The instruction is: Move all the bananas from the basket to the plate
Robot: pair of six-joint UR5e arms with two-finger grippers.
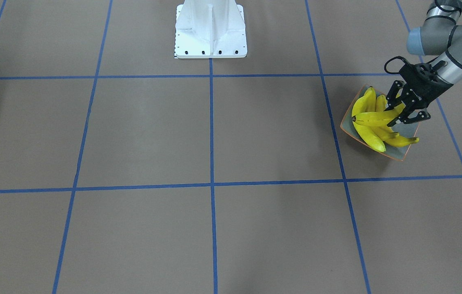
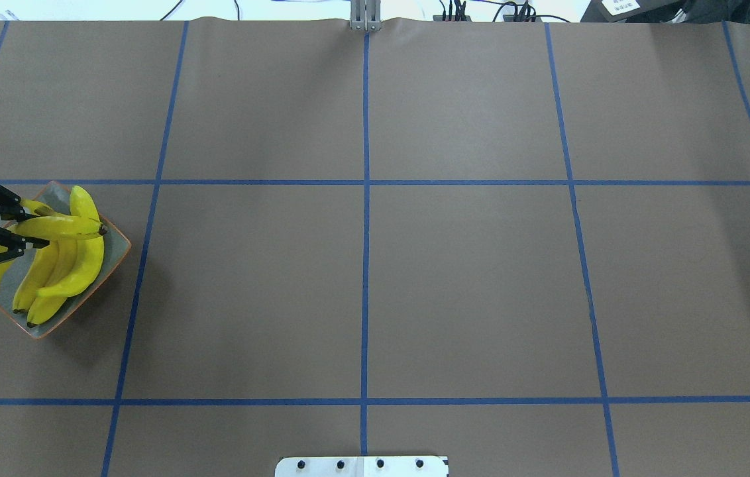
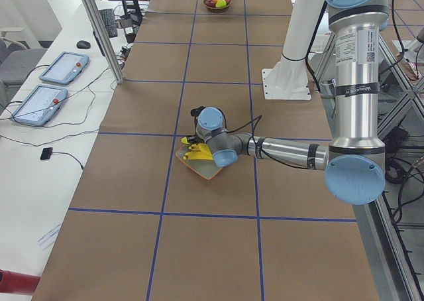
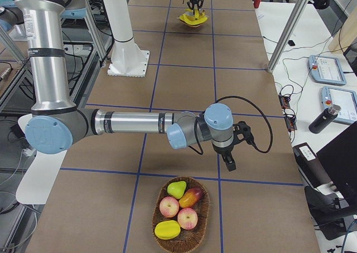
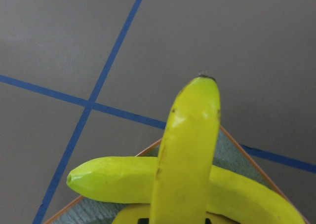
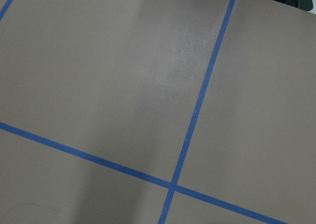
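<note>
The square grey-green plate with an orange rim sits at the table's left end, also seen in the overhead view as plate. Several yellow bananas lie on it. One more banana lies crosswise above them, and my left gripper is shut on its stem end; overhead, this gripper holds the banana. The left wrist view shows that banana sticking out over another. The wicker basket holds other fruit and no bananas. My right gripper hovers just beyond it; it is open.
The white robot base stands at mid table. The basket holds apples, a pear and a mango. Tablets, cables and a bottle lie on the side benches beyond the table edge.
</note>
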